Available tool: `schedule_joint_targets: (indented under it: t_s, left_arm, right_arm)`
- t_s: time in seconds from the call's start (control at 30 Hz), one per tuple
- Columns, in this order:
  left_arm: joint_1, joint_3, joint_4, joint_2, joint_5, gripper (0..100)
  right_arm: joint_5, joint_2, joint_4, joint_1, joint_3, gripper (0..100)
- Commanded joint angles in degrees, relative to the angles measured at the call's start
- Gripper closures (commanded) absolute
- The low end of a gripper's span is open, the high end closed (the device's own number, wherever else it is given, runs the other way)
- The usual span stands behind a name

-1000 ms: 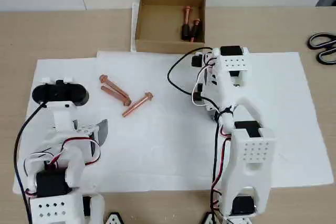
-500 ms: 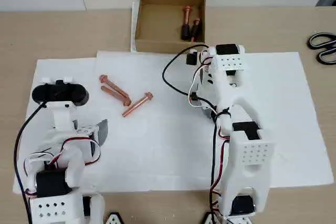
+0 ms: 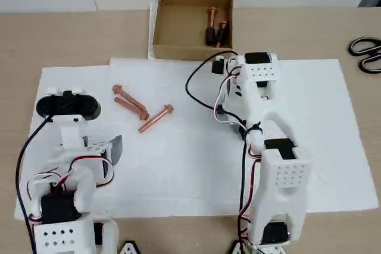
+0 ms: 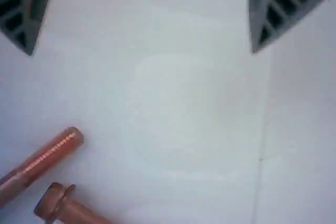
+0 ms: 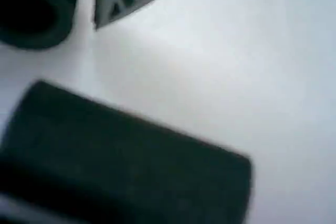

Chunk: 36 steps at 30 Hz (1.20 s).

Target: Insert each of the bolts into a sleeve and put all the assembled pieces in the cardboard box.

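Three copper bolts lie on the white paper: two close together (image 3: 130, 100) and one apart (image 3: 156, 118). My left gripper (image 3: 108, 147) stands open just short of them; its wrist view looks between the spread fingers (image 4: 139, 51) at a bolt's tip (image 4: 44, 157) and a bolt's head (image 4: 52, 205). My right arm (image 3: 257, 75) hangs over the paper near the cardboard box (image 3: 178, 25) and covers its own gripper. Its wrist view shows a black sleeve (image 5: 126, 166) lying very close and a second sleeve (image 5: 34, 9) seen end-on. Two assembled pieces (image 3: 215, 28) lie in the box.
The white paper sheet (image 3: 178, 165) covers the middle of the tan table. Scissors (image 3: 366, 55) lie at the far right edge. A black cable (image 3: 199, 90) loops off the right arm over the paper.
The right arm has shifted a little to the left, toward the box's near corner. The left arm and the bolts have not moved.
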<state>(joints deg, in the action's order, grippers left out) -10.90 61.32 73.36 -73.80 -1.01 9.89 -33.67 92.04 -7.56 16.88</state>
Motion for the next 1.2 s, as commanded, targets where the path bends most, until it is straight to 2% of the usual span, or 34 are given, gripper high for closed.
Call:
schedule_joint_targets:
  t_s: [0.0,0.17,0.3,0.47,0.67,0.77,0.9,1.1,1.17]
  left_arm:
    - [-0.09,-0.4,-1.41,-0.62,0.09,75]
    - [-0.09,-0.4,-1.41,-0.62,0.09,75]
    - [-0.09,-0.4,-1.41,-0.62,0.09,75]
    - [-0.09,-1.01,-1.14,-0.62,0.09,75]
    - [0.0,-7.6,2.64,1.32,0.79,75]
    - [0.0,-12.26,3.6,9.23,5.01,75]
    - [0.7,-22.29,3.78,26.11,7.3,75]
    - [14.33,-39.16,8.44,49.67,18.64,75]
    - [17.93,-44.09,8.44,56.62,19.6,75]
  right_arm:
    - [-0.62,-1.36,-2.51,2.24,-1.05,89.1]
    - [-0.7,-1.98,-2.51,5.05,-1.05,98.5]
    - [-0.35,0.66,-1.63,6.02,-0.79,99.1]
    - [-0.09,11.74,5.05,5.76,1.67,99.1]
    - [0.26,26.86,6.9,6.29,1.67,99.5]
    - [1.93,32.22,7.25,6.73,1.67,99.5]
    - [1.93,35.21,7.25,8.13,1.67,99.5]
    - [1.67,35.65,7.25,9.27,-2.37,99.5]
    - [1.58,35.65,7.25,9.27,-4.04,99.5]
